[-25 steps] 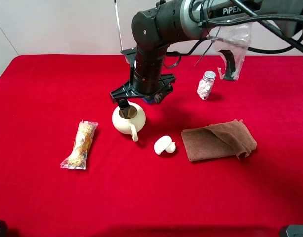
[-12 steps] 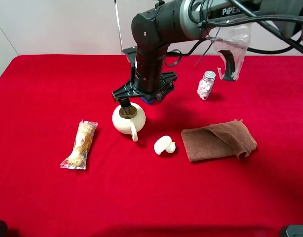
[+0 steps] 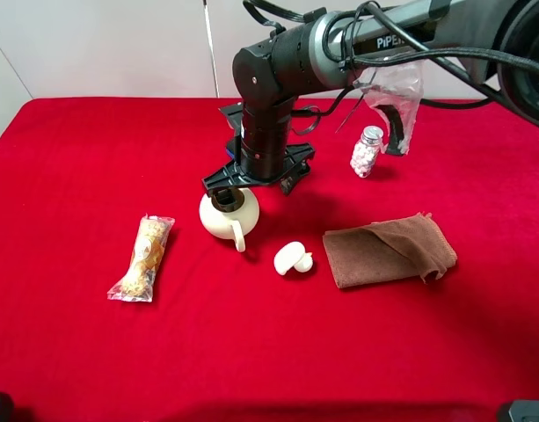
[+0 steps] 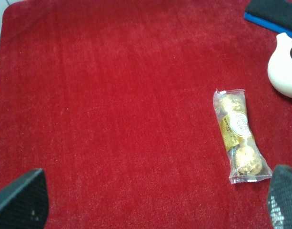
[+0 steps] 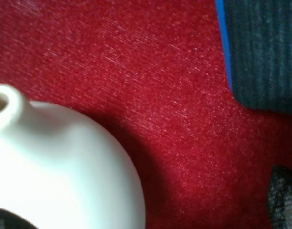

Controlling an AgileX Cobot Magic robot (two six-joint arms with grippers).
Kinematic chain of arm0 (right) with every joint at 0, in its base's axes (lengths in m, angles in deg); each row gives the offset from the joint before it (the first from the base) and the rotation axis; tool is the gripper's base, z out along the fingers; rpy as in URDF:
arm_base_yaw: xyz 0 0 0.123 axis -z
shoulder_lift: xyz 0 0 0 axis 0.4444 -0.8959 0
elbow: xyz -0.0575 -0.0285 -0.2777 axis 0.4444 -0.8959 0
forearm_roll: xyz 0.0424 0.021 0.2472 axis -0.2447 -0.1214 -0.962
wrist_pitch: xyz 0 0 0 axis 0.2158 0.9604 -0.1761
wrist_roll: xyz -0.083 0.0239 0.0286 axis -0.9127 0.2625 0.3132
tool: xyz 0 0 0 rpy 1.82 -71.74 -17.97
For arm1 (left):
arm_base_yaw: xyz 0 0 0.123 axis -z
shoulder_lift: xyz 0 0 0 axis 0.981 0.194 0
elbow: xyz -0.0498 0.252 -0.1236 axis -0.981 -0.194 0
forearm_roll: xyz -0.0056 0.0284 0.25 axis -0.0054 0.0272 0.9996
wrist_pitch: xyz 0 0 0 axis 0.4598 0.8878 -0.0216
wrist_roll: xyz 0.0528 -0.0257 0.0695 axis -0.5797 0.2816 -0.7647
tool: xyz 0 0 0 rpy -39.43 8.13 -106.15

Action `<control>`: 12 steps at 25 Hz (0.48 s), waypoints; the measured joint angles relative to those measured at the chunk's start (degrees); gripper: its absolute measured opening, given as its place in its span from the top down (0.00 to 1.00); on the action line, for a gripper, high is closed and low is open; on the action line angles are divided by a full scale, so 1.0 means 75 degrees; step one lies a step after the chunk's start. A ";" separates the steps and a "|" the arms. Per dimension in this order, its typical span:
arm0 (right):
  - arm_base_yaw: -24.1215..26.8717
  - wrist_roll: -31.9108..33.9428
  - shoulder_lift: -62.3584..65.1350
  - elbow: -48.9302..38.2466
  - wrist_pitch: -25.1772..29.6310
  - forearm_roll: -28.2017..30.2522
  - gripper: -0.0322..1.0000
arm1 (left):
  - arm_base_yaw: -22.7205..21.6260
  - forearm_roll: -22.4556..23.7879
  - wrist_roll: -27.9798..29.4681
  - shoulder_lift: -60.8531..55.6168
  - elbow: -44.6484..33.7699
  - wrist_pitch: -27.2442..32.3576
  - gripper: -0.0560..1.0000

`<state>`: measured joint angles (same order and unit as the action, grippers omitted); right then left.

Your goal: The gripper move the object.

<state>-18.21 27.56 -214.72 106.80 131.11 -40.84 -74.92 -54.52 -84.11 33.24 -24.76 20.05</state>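
Right tool (image 3: 228, 194) finger inside lidless teapot (image 3: 218, 221), jar (image 3: 367, 152) holding white pieces

Matt red cloth is covering the counter (image 3: 76, 352). The teapot (image 3: 218, 221) is showing smooth glazed ceramic, the snack packet (image 3: 144, 255) glossy clear plastic, the brown towel (image 3: 388, 251) nubby cloth, the arm (image 3: 269, 70) shining black.

In the upper middle of the exterior view, the right arm (image 3: 267, 105) was thick and glossy black, with a round joint housing (image 3: 269, 63). Its upper link (image 3: 339, 44) was silver-grey and carried the white letters "PIPER" (image 3: 396, 40). Thin black cables (image 3: 339, 88) looped beside it. The right gripper (image 3: 225, 195) had a flat black crossbar (image 3: 256, 173). The left gripper (image 4: 153, 202) showed only as two dark grey fingertips (image 4: 19, 200) in the lower corners of the left wrist view, one with a fine mesh pattern.
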 joint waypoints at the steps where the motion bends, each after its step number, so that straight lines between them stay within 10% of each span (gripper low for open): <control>1: 0.0000 0.0000 0.0000 0.0000 0.0026 -0.0008 0.30 | 0.0000 0.0000 0.0000 0.0000 0.0000 0.0000 0.09; 12: 0.0000 0.0000 0.0000 0.0000 0.0313 -0.0096 0.69 | 0.0000 0.0000 0.0000 0.0000 0.0000 0.0000 0.09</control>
<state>-18.21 27.56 -214.72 106.80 133.46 -41.56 -74.92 -54.52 -84.11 33.24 -24.76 20.05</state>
